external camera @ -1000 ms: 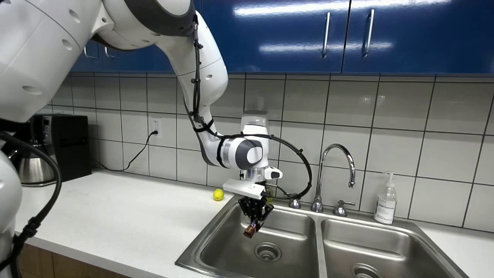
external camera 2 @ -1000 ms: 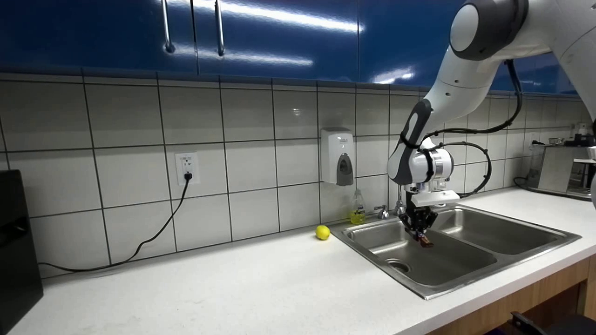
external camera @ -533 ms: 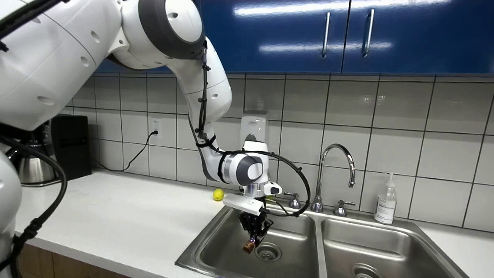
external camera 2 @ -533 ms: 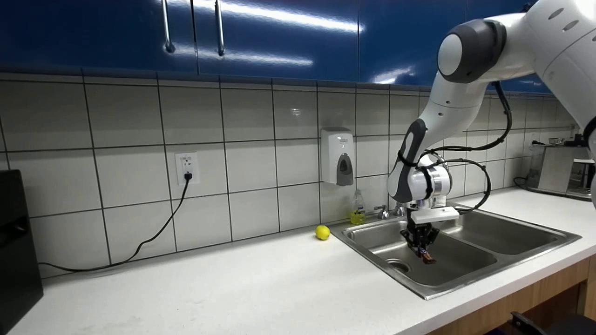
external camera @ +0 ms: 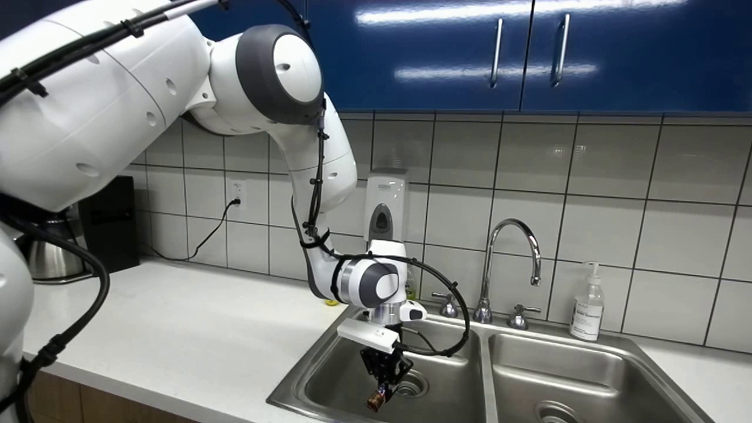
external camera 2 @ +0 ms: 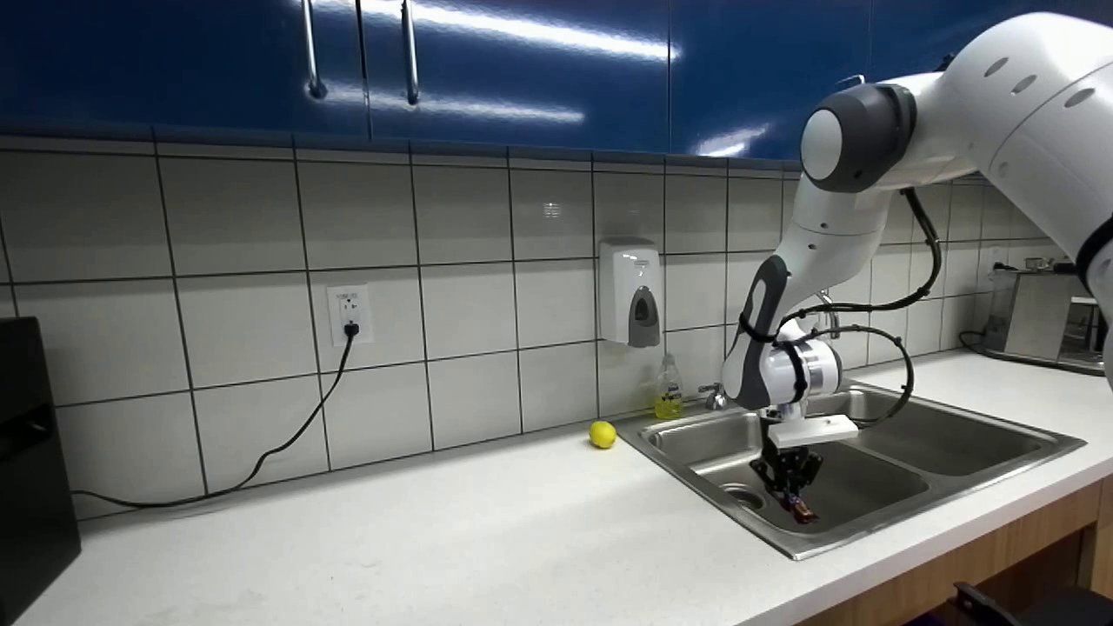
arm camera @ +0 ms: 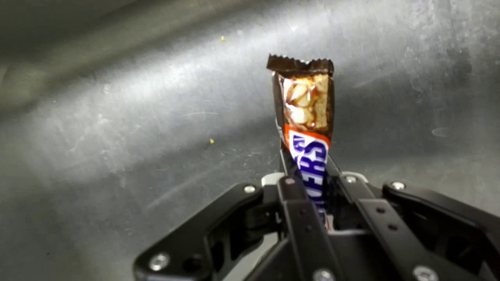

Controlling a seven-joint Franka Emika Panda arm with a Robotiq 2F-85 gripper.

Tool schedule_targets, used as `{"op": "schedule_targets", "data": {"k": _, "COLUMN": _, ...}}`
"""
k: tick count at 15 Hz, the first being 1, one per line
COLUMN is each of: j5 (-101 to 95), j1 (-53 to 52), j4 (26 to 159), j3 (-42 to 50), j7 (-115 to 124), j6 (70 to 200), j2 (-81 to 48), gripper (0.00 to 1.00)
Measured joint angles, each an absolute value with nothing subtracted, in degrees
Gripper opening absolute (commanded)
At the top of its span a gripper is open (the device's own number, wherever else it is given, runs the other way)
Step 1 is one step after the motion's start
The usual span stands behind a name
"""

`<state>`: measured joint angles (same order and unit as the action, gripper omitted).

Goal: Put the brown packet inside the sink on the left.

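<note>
The brown packet [arm camera: 306,101] is a Snickers bar with a dark brown crimped end, in the wrist view. My gripper [arm camera: 308,158] is shut on it, with one finger on each side of the wrapper; its lower end is hidden between the fingers. In both exterior views the gripper [external camera: 386,385] [external camera 2: 793,491] points down into the left sink basin [external camera: 341,376] [external camera 2: 709,445], and the packet [external camera: 376,400] [external camera 2: 803,513] sticks out tilted below the fingertips. In the wrist view, bare metal lies behind the packet. I cannot tell whether it touches the basin floor.
The right basin [external camera: 558,367] lies beyond a divider [external camera: 486,376]. A faucet [external camera: 487,276] and handles stand behind. A yellow lemon [external camera 2: 602,435] lies on the counter [external camera 2: 435,539] near the sink corner. A soap bottle [external camera 2: 668,398] and a sanitizer bottle [external camera: 587,311] stand by the wall.
My gripper has moved down, deeper into the left basin, with the packet still held. The packet now appears lower in both exterior views. The lemon and bottles have not moved.
</note>
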<state>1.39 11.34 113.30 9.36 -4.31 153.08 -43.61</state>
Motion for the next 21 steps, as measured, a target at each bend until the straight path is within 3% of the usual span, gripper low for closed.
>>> {"op": "schedule_targets", "data": {"k": 17, "j5": 1.43, "j1": 11.34, "j4": 108.71, "j3": 8.97, "j7": -3.52, "j6": 153.23, "j2": -50.47, "gripper": 0.04}}
{"op": "schedule_targets", "data": {"k": 18, "j5": 1.43, "j1": 11.34, "j4": 108.61, "j3": 8.97, "j7": -3.51, "j6": 153.23, "j2": -50.59, "gripper": 0.29}}
{"op": "schedule_targets", "data": {"k": 19, "j5": 1.43, "j1": 11.34, "j4": 108.49, "j3": 8.97, "j7": -3.51, "j6": 153.23, "j2": -50.72, "gripper": 0.43}}
{"op": "schedule_targets", "data": {"k": 21, "j5": 1.43, "j1": 11.34, "j4": 108.24, "j3": 8.97, "j7": -3.47, "j6": 153.23, "j2": -51.03, "gripper": 0.56}}
